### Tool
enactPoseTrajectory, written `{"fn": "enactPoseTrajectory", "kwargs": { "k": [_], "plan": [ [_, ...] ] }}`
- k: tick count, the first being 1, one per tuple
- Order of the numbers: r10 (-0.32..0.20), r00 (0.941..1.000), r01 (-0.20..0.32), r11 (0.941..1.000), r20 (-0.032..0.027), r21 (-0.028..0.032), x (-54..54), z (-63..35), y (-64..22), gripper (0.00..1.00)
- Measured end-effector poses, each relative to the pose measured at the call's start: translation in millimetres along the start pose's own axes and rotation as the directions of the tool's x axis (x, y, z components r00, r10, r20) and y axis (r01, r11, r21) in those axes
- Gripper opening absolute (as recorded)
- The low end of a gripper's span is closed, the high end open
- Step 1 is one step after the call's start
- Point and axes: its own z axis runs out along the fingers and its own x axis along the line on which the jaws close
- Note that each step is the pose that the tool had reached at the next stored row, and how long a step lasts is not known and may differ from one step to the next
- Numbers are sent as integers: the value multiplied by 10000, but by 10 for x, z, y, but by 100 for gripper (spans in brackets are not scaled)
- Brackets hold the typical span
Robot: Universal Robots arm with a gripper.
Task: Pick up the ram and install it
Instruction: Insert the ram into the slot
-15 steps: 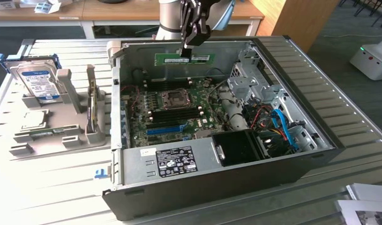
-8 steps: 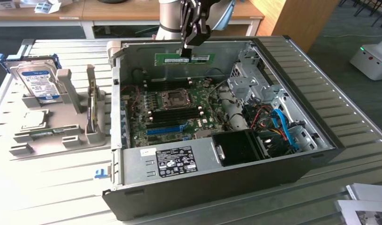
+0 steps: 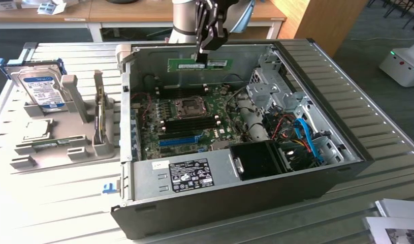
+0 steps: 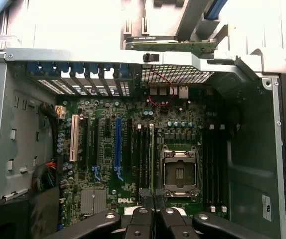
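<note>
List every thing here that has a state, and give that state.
ram: held in the air over the motherboard, not seated.
gripper: shut on the ram.
computer case: side open, insides exposed.
processor socket: uncovered, no cooler on it.
hard drive: standing upright in the tray.

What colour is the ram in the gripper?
The ram is green; best in the exterior view.
</note>
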Motion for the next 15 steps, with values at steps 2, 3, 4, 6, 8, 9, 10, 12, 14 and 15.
{"fn": "enactPoseTrajectory", "kwargs": {
  "k": [2,3,4,6,8,9,10,12,14,15],
  "plan": [
    [0,10000,0,10000,-1,0,1,23,-3,12],
    [1,10000,-1,10000,-7,0,1,38,-5,12],
    [2,10000,-2,10000,-16,0,1,53,-7,12],
    [3,10000,-3,10000,-31,1,2,84,-11,12],
    [7,10000,-6,10000,-48,2,3,118,-15,12],
    [7,10000,-7,10000,-58,5,3,136,-18,12],
    [10,10000,-10,10000,-70,6,4,152,-20,12],
    [12,10000,-12,10000,-93,8,5,182,-24,12],
    [15,9999,-15,10000,-118,10,5,213,-28,12],
    [18,9999,-17,10000,-135,11,5,228,-30,12]
  ]
}}
